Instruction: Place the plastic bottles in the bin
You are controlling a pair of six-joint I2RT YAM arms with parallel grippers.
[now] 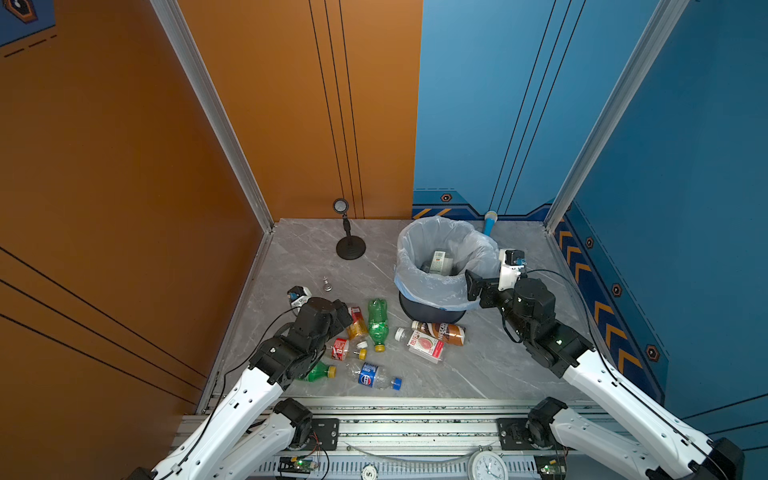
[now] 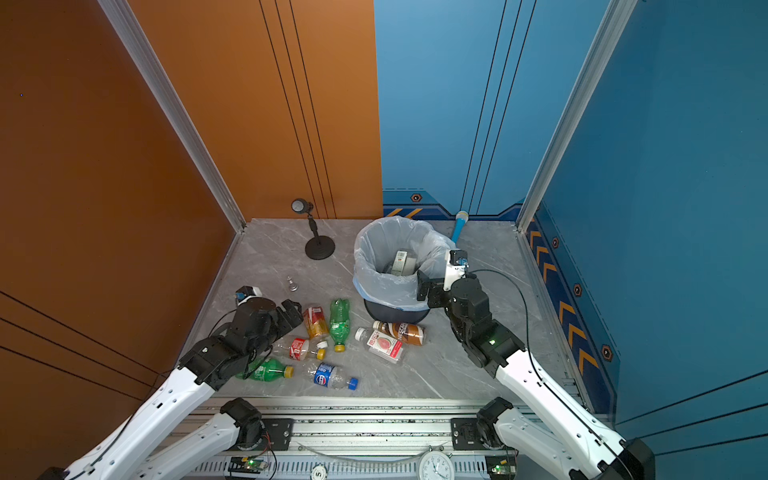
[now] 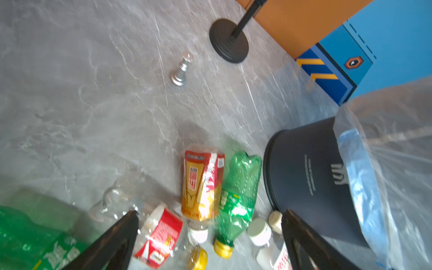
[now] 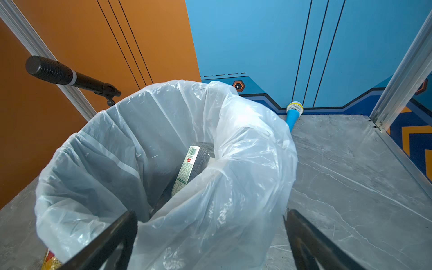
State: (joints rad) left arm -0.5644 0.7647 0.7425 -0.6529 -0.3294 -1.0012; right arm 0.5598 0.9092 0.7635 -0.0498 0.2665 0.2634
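Note:
Several plastic bottles lie on the grey floor in front of the bin [image 1: 432, 309]: a green one [image 1: 377, 320], an amber one with a red and yellow label [image 1: 356, 323], a clear red-labelled one [image 1: 340, 348], a second green one [image 1: 320, 371], a blue-labelled one [image 1: 372, 375], a brown one [image 1: 442, 332] and a white-capped one [image 1: 424, 344]. My left gripper [image 3: 210, 212] hovers open above the amber bottle [image 3: 202, 184] and the green bottle [image 3: 238, 194], holding nothing. My right gripper [image 4: 210, 212] stands open and empty at the bin's bag rim [image 4: 117, 152]; a labelled bottle [image 4: 191, 163] lies inside.
A black round-based stand [image 1: 350, 247] is at the back left, with a small silver figurine [image 1: 327, 285] nearer. A blue microphone [image 1: 489, 222] leans against the back wall behind the bin. Orange and blue walls enclose the floor; a metal rail runs along the front.

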